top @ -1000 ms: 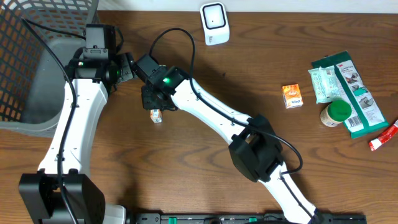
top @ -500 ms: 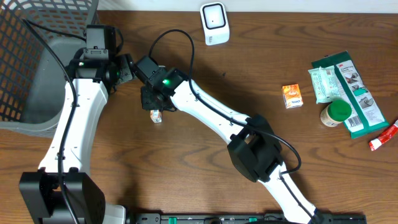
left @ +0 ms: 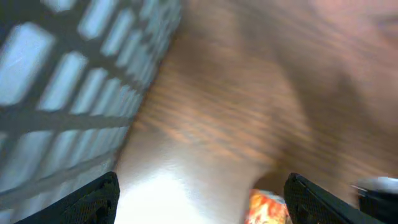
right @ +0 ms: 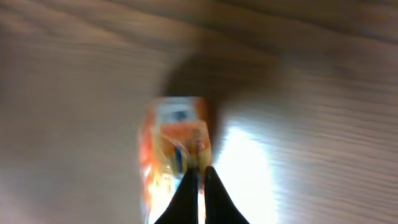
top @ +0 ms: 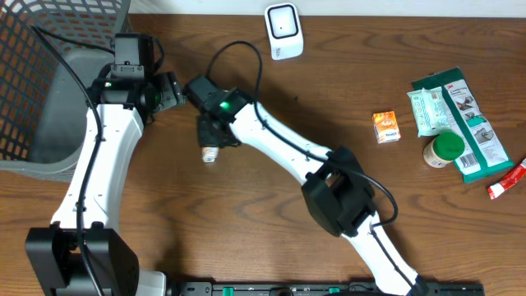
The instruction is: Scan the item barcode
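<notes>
The orange packet (right: pixel 168 149) was found at the bench (top: pixel 271 214), at the tips of the right hand (right: pixel 199 179), which was shut fully, not yet holding it for carrying to the scanner (top: pixel 283 31). The left hand (left: pixel 200 196) was held wide, empty, nearby.

The right end effector (top: pixel 212 145) shifts slightly toward the counter's right edge, its jaws now closed together over the orange packet (top: pixel 211 154).

Overhead sharp, evenly lit — wrist views blurred, glare on the table (right: pixel 249 155).
</notes>
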Tool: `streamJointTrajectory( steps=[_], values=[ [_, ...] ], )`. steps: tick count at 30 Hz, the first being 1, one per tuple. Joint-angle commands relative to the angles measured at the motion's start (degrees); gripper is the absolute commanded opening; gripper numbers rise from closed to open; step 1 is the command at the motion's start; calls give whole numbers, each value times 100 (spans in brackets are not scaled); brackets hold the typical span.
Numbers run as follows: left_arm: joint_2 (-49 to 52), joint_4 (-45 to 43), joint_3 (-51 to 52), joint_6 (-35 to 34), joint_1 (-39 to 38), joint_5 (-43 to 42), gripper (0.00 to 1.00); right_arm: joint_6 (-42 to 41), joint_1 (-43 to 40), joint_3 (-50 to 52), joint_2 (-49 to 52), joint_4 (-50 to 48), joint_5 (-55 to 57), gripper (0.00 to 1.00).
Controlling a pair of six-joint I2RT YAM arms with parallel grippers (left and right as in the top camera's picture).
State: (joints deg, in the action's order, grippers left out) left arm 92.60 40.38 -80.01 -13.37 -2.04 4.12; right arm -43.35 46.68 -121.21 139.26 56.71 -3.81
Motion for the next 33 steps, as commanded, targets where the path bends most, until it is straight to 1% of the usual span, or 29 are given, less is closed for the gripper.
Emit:
streamJointTrajectory(
  steps=[1,8,10,12,13,14,15,16,17,18,21,23,24,25,26,27,28,33],
  values=[
    [-201,-11,-177,-59,-85,-343,86,81,-142,201,354,205,31,1],
    [-201,-11,-177,-59,-85,-343,86,350,-557,201,354,597,20,1],
    [-201,-11,-177,-59,-85,-343,86,579,-691,201,348,629,-264,1],
    [-201,-11,-177,-59,-85,-343,86,1014,-793,201,348,588,-750,2],
    [-199,-11,-177,-59,-85,-343,86,1397,-841,201,348,551,-1091,10],
    [-201,-11,-177,-59,-87,-343,86,1735,-874,201,348,540,-1344,21],
    [-201,-11,-177,-59,-85,-343,86,2072,-903,201,348,551,-1508,42],
    [-201,-11,-177,-59,-87,-341,86,2356,-925,201,348,586,-1550,75],
    [-201,-11,-177,-61,-85,-343,86,2608,-944,201,348,619,-1453,91],
    [-201,-11,-177,-59,-85,-343,86,2833,-953,201,348,629,-1292,98],
    [-201,-11,-177,-59,-85,-341,86,3331,-957,201,348,627,-540,97],
    [-201,-11,-177,-59,-85,-343,86,3410,-957,201,348,632,-350,99],
    [-201,-11,-177,-59,-85,-343,86,3600,-957,188,348,608,-365,99],
    [-201,-11,-177,-59,-85,-343,86,3628,-957,155,345,612,-376,82],
    [-201,-11,-177,-59,-85,-343,86,3571,-957,120,345,695,-376,53],
    [-201,-11,-177,-59,-85,-343,86,3543,-957,109,321,739,-374,22],
    [-201,-11,-177,-59,-85,-343,86,3523,-955,109,267,811,-372,1],
    [-199,-11,-177,-59,-85,-343,86,3576,-859,111,-33,739,-131,2]
  ],
)
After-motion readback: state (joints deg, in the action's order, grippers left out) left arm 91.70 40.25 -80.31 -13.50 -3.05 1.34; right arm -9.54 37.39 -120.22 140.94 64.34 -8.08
